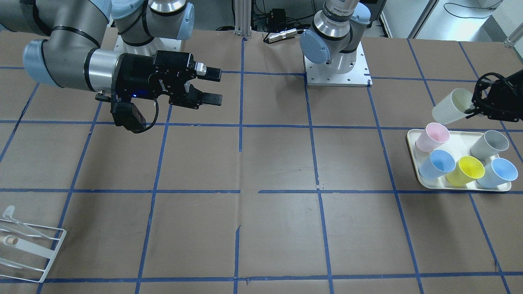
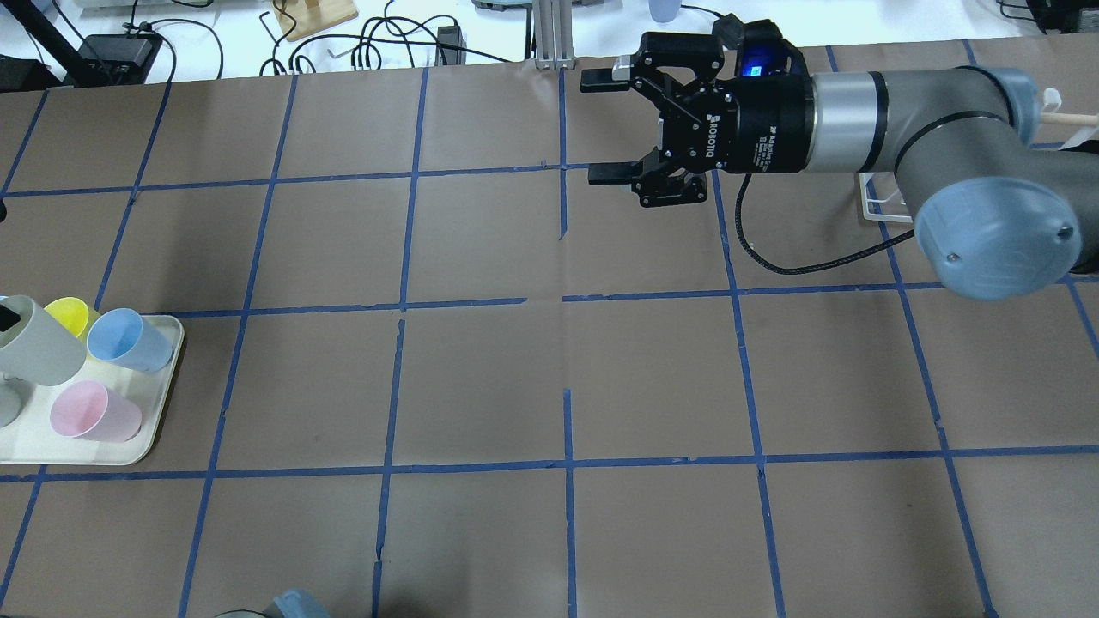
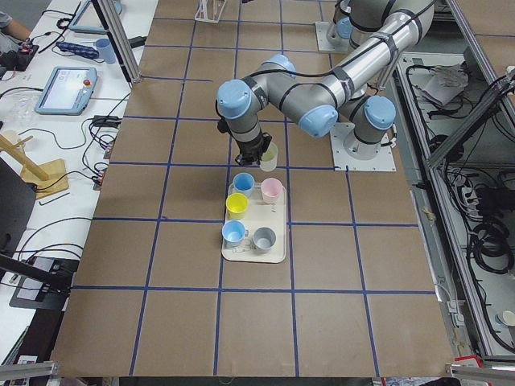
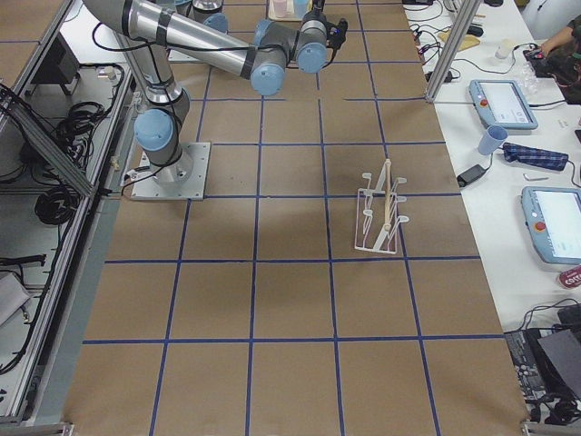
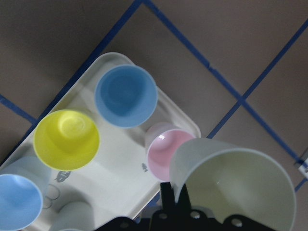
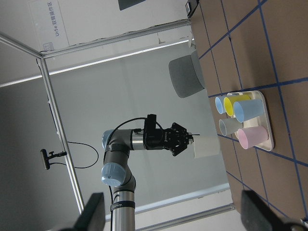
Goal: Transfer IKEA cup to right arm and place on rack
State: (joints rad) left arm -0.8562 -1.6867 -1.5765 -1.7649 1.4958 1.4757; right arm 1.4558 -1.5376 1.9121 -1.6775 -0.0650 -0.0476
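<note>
Nearest me, lower left of the frame, stands the rack (image 1: pixel 32 245), the cup's destination. At right, my left gripper (image 1: pixel 470 109) pinches the IKEA cup (image 1: pixel 449 107) by its rim wall. The cup is tilted, off the bench by the tray (image 1: pixel 412 134), which I judge is for carrying centreward. Upper left, the right gripper (image 1: pixel 213 86) gapes wide, turned sideways, likely to receive. Overhead, its body reads ROBOTIQ.

Cream-white IKEA cup (image 1: pixel 451 107), yellow tumbler (image 1: pixel 466 170)
</note>
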